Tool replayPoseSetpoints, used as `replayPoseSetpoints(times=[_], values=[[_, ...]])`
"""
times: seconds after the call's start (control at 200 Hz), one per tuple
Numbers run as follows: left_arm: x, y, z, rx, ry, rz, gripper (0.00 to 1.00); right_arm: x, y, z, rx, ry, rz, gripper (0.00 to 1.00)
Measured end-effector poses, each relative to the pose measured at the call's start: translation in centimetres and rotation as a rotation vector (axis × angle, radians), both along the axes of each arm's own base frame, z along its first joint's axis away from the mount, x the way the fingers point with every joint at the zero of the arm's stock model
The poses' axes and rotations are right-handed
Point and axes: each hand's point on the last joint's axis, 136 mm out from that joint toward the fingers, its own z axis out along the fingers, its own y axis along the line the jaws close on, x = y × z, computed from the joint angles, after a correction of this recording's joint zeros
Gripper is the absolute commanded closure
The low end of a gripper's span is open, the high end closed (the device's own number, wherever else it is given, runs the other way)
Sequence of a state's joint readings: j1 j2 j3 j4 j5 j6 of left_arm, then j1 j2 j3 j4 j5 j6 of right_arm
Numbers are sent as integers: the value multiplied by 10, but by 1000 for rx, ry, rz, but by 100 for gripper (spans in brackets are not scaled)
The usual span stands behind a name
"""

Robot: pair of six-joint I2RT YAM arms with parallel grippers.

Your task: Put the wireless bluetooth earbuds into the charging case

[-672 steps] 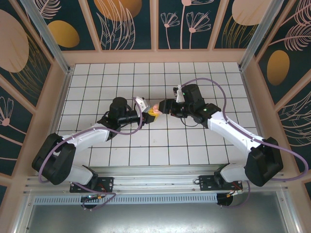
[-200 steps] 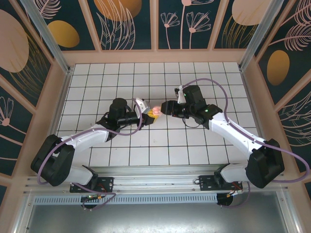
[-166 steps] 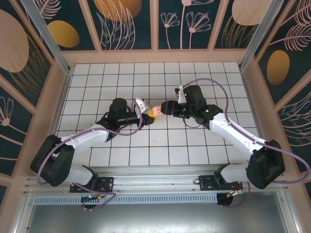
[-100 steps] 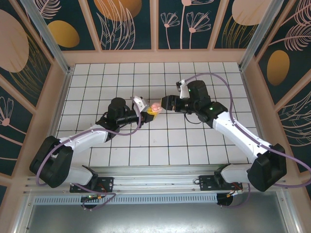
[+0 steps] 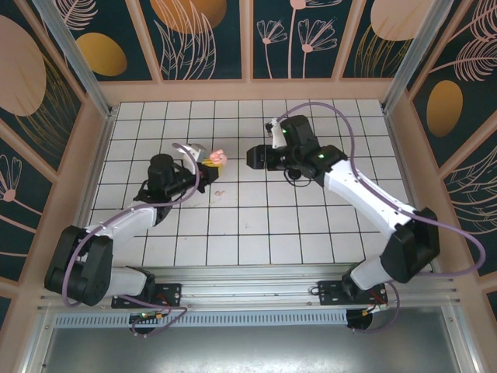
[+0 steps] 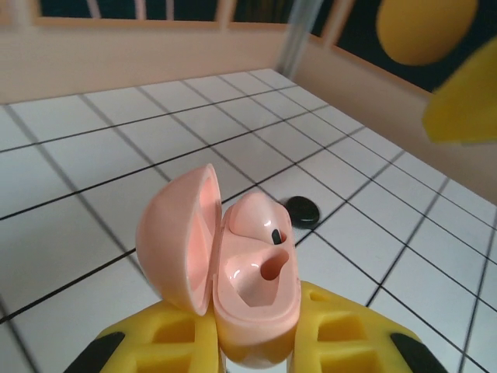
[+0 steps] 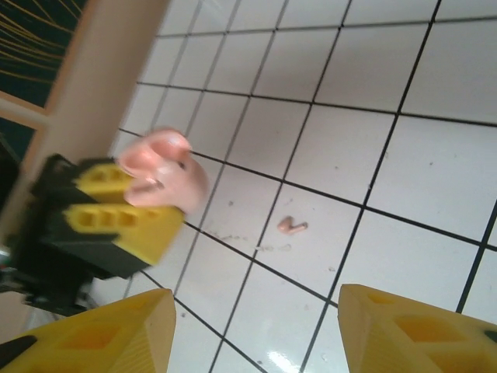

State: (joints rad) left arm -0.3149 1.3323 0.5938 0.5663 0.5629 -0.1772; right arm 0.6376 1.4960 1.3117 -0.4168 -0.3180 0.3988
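My left gripper (image 6: 256, 353) is shut on the base of a pale pink charging case (image 6: 252, 291), held up with its lid swung open to the left. One pink earbud (image 6: 255, 220) sits in the far slot; the near slot is empty. From above, the case (image 5: 217, 156) is at the tip of the left gripper (image 5: 208, 161), left of centre. A second pink earbud (image 7: 293, 225) lies loose on a white tile (image 5: 220, 189), just in front of the case. My right gripper (image 7: 256, 334) hovers open above the table, empty, to the right of the case (image 7: 161, 172).
A small black oval object (image 6: 301, 210) lies on the tiles beyond the case. A yellow finger of the right gripper (image 6: 464, 99) hangs at the upper right of the left wrist view. The wooden side wall (image 7: 101, 93) is some way behind the left gripper.
The right gripper has risen a little. The left gripper has carried the case left and back. A pink earbud now lies on the tile.
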Motion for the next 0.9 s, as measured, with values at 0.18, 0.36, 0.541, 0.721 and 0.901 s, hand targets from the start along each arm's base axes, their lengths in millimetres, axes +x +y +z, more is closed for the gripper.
replayPoseSetpoints(times=[0.18, 0.36, 0.541, 0.721, 0.901], values=[[11, 43, -8, -67, 72, 160, 91, 6, 29, -34, -123, 50, 65, 44], [18, 79, -20, -127, 146, 303, 91, 14, 66, -56, -242, 39, 165, 45], [20, 106, -35, -177, 209, 409, 91, 22, 95, -86, -346, 41, 252, 47], [21, 119, -41, -206, 237, 465, 91, 9, 109, -118, -409, -39, 447, 48], [24, 125, -41, -222, 239, 485, 91, -3, 112, -139, -417, -212, 708, 48]])
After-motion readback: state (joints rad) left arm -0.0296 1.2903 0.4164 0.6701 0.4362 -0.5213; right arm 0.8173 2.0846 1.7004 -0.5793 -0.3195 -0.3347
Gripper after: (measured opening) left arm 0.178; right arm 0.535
